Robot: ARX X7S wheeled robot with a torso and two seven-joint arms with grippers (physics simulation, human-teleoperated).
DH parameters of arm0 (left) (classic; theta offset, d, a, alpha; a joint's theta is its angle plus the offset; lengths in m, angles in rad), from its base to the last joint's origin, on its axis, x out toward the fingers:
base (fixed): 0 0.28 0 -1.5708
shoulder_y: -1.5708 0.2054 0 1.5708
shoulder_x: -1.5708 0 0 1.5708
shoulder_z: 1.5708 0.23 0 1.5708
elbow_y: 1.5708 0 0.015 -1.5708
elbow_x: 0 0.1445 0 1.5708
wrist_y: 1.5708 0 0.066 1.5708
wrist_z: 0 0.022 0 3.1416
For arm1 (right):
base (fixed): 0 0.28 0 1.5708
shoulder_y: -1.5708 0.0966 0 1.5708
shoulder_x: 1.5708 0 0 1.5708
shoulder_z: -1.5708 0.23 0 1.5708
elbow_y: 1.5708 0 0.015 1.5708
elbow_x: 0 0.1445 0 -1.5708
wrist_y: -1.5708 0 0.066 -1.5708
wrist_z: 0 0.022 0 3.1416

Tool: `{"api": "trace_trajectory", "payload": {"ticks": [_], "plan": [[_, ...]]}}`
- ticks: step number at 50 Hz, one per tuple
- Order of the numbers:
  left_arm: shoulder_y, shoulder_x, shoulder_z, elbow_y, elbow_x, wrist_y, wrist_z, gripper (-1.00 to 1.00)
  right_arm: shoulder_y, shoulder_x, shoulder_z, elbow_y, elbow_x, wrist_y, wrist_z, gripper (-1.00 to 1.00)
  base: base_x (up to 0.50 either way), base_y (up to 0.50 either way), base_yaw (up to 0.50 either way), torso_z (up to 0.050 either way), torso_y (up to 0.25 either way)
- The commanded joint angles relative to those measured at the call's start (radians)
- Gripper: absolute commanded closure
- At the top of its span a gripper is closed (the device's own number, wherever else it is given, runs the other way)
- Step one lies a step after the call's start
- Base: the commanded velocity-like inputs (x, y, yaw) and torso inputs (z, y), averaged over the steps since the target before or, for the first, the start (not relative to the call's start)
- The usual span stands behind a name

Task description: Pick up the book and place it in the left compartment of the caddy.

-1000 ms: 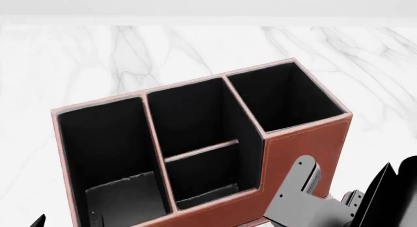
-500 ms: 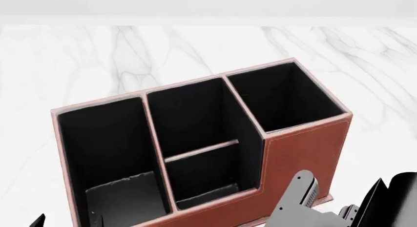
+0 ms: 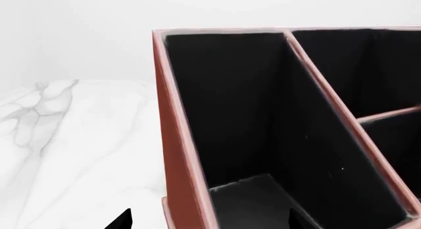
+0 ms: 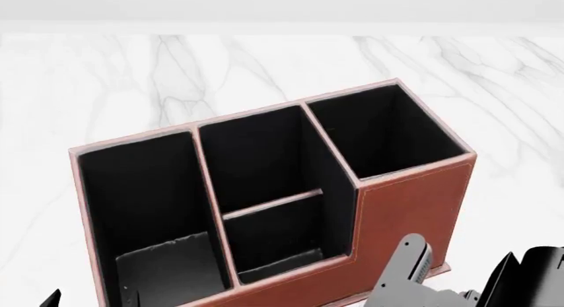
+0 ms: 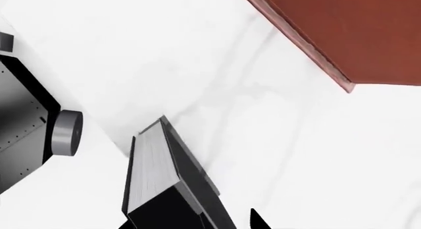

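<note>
The book (image 5: 157, 179), black cover with pale page edges, sticks out from between the jaws of my right gripper (image 5: 210, 224), above the marble table, beside the caddy's outer corner (image 5: 342, 42). One fingertip (image 5: 258, 222) shows next to the book; the other is hidden behind it. The reddish-brown caddy (image 4: 414, 195) stands in the middle of the head view. Its left compartment (image 4: 145, 208) is the long deep one, also in the left wrist view (image 3: 243, 120). My left gripper (image 3: 209, 223) is open and straddles that compartment's outer wall (image 3: 174, 140).
The white marble table (image 4: 264, 63) spreads round the caddy. The middle section has a low divider (image 4: 271, 204); the squarish end section (image 4: 387, 132) is at the right. My right arm's wrist (image 4: 407, 271) and a black slab (image 4: 533, 277) are at the lower right. A robot body part with a grey knob (image 5: 66, 133) is close by.
My right arm, with the black slab beside it, has sunk toward the bottom edge of the head view. The caddy and my left gripper have not moved.
</note>
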Motion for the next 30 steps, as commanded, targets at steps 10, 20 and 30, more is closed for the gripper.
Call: {"api": "trace_trajectory", "payload": {"ticks": [10, 20, 30], "plan": [[-0.001, 0.016, -0.017, 0.001, 0.016, -0.003, 0.015, -1.0, -0.046, -0.027, 0.027, -0.022, -0.032, -0.029, -0.058, 1.0, 0.0, 0.0, 0.0, 0.0, 0.0], [-0.002, 0.014, -0.013, -0.001, 0.013, -0.002, 0.013, -1.0, -0.115, -0.02, 0.21, 0.113, 0.223, -0.077, 0.218, 1.0, 0.0, 0.0, 0.0, -0.002, 0.0], [-0.004, 0.011, -0.009, -0.003, 0.011, 0.0, 0.01, -1.0, -0.129, -0.017, 0.347, 0.202, 0.434, -0.179, 0.318, 1.0, 0.0, 0.0, 0.0, -0.001, 0.0]]}}
